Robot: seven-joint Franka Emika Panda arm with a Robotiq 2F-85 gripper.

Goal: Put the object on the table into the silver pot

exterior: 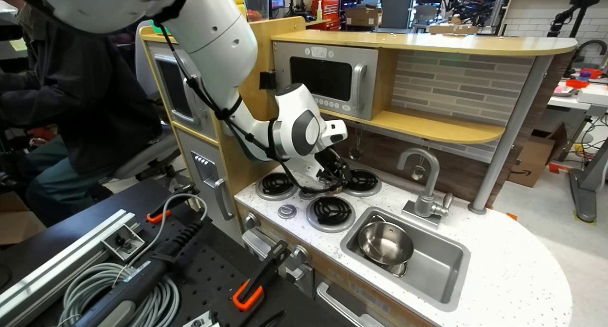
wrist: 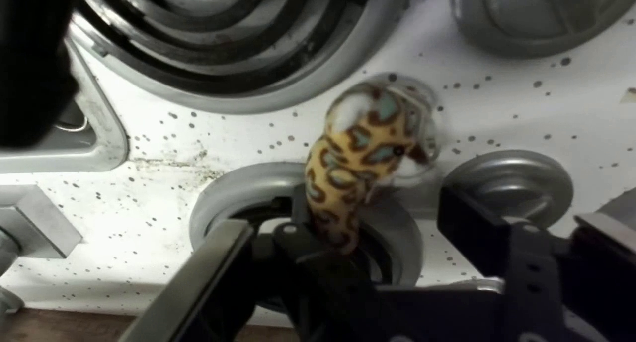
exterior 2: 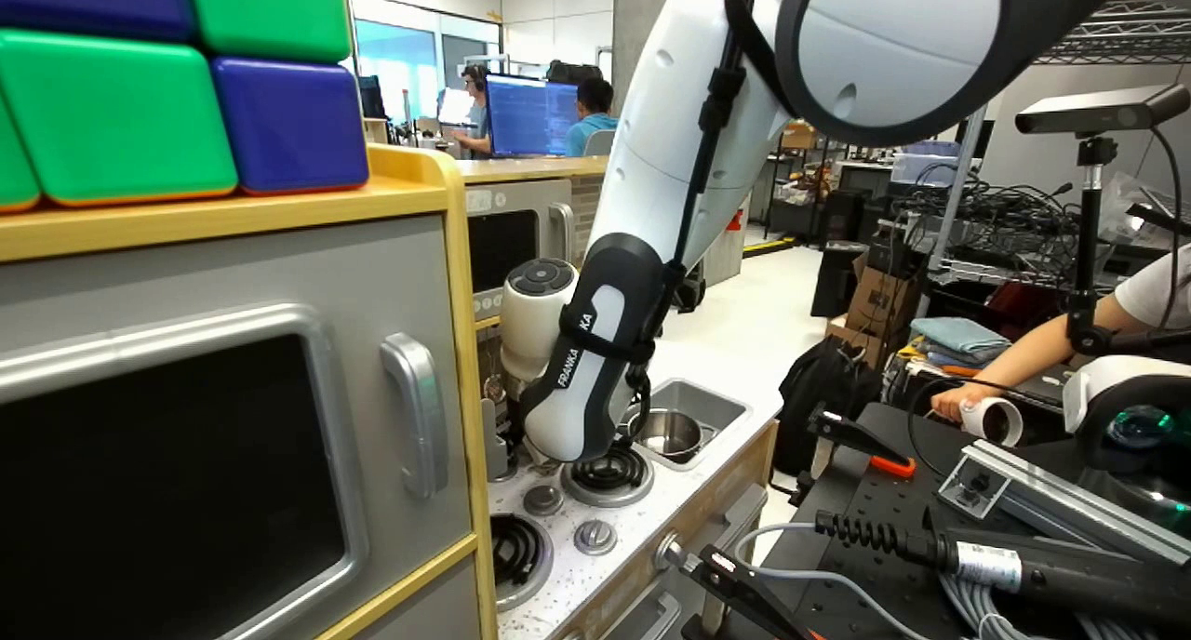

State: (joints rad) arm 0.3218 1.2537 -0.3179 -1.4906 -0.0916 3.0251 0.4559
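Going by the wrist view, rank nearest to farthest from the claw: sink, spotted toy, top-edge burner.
1. Spotted toy: centre, lower end at the open claw.
2. Burner: top edge, left of centre.
3. Sink: left edge, partly visible.

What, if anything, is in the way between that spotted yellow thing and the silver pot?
Between the spotted yellow thing and the silver pot I see only edges to clear: the sink rim, then the pot's own rim. The faucet stands off that line.
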